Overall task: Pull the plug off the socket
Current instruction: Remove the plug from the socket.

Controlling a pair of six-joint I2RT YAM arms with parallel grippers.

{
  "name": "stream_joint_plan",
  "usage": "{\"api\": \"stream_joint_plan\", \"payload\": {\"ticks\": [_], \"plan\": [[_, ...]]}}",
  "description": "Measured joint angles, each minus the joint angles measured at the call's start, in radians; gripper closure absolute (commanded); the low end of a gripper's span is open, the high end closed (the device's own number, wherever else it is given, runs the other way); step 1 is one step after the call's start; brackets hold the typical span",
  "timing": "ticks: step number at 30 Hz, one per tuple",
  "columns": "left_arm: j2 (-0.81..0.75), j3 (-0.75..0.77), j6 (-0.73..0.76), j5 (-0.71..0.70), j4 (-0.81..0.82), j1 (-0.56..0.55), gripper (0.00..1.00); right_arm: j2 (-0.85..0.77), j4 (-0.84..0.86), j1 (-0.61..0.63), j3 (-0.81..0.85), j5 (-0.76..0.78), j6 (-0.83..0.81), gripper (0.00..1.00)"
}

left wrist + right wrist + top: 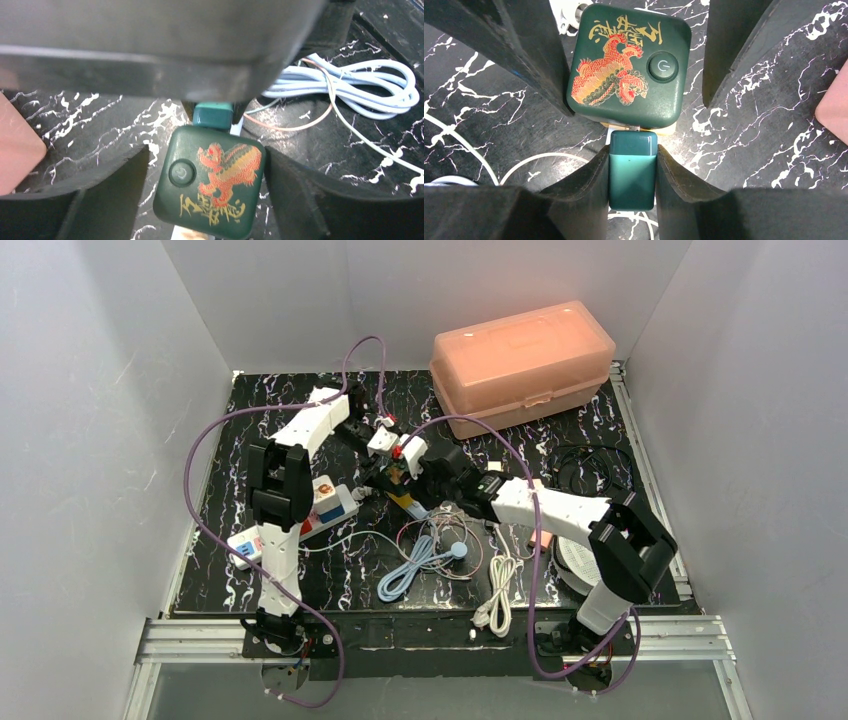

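Black table (90, 120) | left gripper (206, 152) wide astride socket (210, 185) | right gripper (632, 150) clamps half-hidden plug (632, 175)

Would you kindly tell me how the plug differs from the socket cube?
The socket cube is larger, with a red-and-gold dragon and a round button; the plug is smaller and plain. The right gripper is clamped on the plug; the left gripper only straddles the socket cube, jaws open. Both are dark green with rounded corners.
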Motion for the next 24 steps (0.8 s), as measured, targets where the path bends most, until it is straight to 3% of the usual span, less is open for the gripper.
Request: {"api": "stream_joint_plan", "payload": {"ticks": [5, 8, 10, 13, 14, 19, 24], "plan": [[0.008, 0.008, -0.014, -0.018, 0.000, -0.036, 0.49, -0.040, 0.153, 0.000, -0.120, 0.018, -0.005, 0.93], [0.009, 0.021, -0.029, -0.046, -0.001, -0.051, 0.63, -0.061, 0.309, 0.001, -0.217, 0.018, -0.009, 0.82], [0.010, 0.026, -0.038, -0.057, -0.002, -0.053, 0.73, -0.064, 0.390, 0.002, -0.257, 0.018, -0.009, 0.69], [0.010, 0.027, -0.044, -0.064, -0.002, -0.053, 0.90, -0.064, 0.474, 0.003, -0.297, 0.018, -0.005, 0.33], [0.010, 0.027, -0.045, -0.062, -0.002, -0.053, 0.92, -0.064, 0.496, 0.003, -0.306, 0.019, -0.004, 0.28], [0.010, 0.027, -0.045, -0.063, -0.002, -0.055, 0.93, -0.060, 0.581, 0.004, -0.310, 0.016, -0.016, 0.23], [0.010, 0.026, -0.044, -0.063, -0.002, -0.056, 1.00, -0.061, 0.610, 0.002, -0.328, 0.003, -0.020, 0.35]]}}
